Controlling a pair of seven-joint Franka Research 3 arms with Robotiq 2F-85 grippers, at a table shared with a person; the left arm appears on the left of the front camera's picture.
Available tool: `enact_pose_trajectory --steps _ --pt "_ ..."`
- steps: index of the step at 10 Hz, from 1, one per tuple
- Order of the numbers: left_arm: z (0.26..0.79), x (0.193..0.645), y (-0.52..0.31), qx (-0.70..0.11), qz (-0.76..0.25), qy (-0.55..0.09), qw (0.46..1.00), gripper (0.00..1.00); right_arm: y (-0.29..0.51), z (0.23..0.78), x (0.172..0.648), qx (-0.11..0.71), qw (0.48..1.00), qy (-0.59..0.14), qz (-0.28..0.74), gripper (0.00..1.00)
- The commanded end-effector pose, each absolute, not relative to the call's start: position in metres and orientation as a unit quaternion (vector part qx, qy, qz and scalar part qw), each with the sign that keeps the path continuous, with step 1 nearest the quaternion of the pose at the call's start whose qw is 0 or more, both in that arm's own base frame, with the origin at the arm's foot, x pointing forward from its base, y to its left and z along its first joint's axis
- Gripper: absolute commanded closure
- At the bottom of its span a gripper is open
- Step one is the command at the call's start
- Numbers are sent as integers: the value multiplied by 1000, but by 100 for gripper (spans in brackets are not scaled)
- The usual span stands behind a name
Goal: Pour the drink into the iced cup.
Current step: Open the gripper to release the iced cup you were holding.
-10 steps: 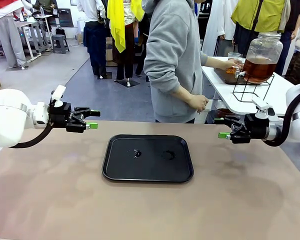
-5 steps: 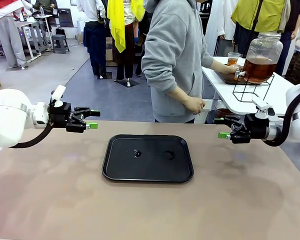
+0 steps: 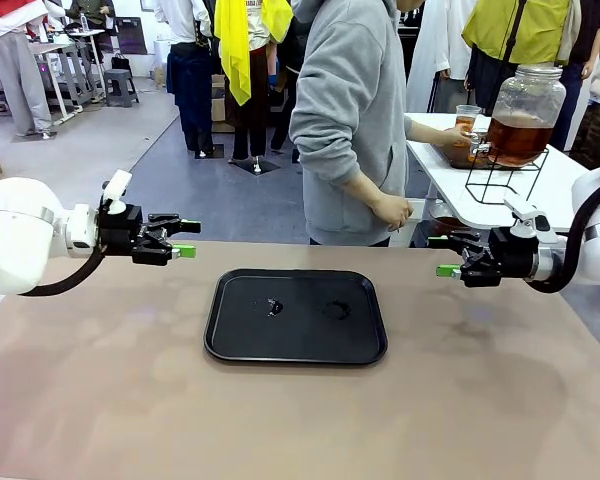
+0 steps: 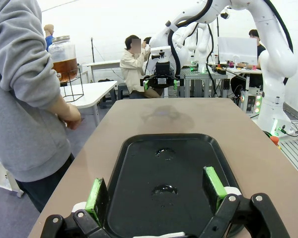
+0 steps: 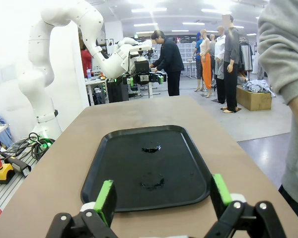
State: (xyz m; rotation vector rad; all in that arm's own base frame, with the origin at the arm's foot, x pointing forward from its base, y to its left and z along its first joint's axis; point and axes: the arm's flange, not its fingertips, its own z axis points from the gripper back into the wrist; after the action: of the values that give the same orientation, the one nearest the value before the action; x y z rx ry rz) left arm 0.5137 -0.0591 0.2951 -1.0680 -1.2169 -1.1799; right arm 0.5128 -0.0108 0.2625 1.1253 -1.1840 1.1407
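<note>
Drink (image 3: 518,138) sits in its glass jar (image 3: 523,112) on the side table, far right — nearer my right gripper (image 3: 446,256) than my left gripper (image 3: 185,239); both hang spread wide, holding nothing.

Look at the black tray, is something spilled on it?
Yes. The black tray has two small wet spots, one toward the robot's left and one toward its right. They look like little puddles or drips with no cup over them, so the tray isn't dry.
</note>
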Motion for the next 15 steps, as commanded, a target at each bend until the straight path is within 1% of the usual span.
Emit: enact_pose_trajectory --steps 1,15 --pt "297 513 -60 -453 -494 -511 538 0 -7 267 515 470 549 -498 480 0" --pt "297 513 -60 -453 -494 -511 538 0 -7 267 515 470 549 -498 480 0"
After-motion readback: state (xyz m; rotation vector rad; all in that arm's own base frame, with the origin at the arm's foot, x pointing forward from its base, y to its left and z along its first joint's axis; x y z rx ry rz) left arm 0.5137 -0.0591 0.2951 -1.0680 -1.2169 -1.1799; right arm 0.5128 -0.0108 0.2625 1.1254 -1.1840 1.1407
